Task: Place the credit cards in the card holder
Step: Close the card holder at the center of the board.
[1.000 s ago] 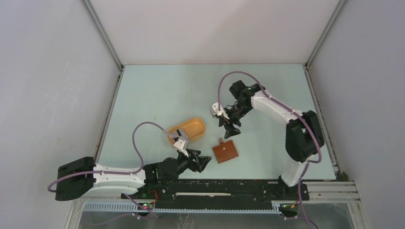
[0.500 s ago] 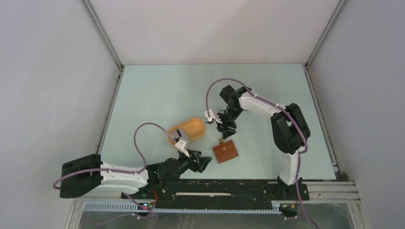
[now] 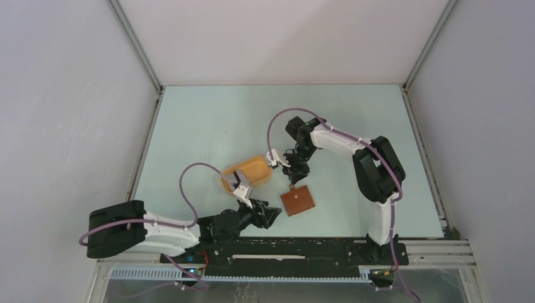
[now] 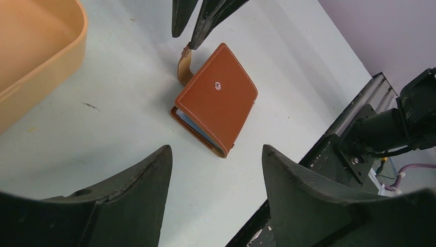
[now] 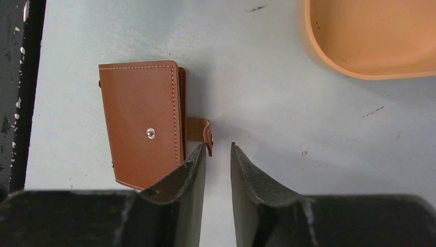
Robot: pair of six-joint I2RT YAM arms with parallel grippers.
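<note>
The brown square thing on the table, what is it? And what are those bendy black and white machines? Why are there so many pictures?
Those are two robot arms, each ending in a two-finger gripper. One picture looks down from above. The other two come from little cameras on the wrists. The brown square is a card holder, folded shut on the table, with its strap loose. Beside it sits an orange tray. The right gripper points at the strap, slightly open. The left gripper is wide open nearby. Neither holds anything. I can see no cards.

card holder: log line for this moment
card holder: closed, strap loose | right gripper: slightly open, tips at strap | left gripper: open, nearby
</note>
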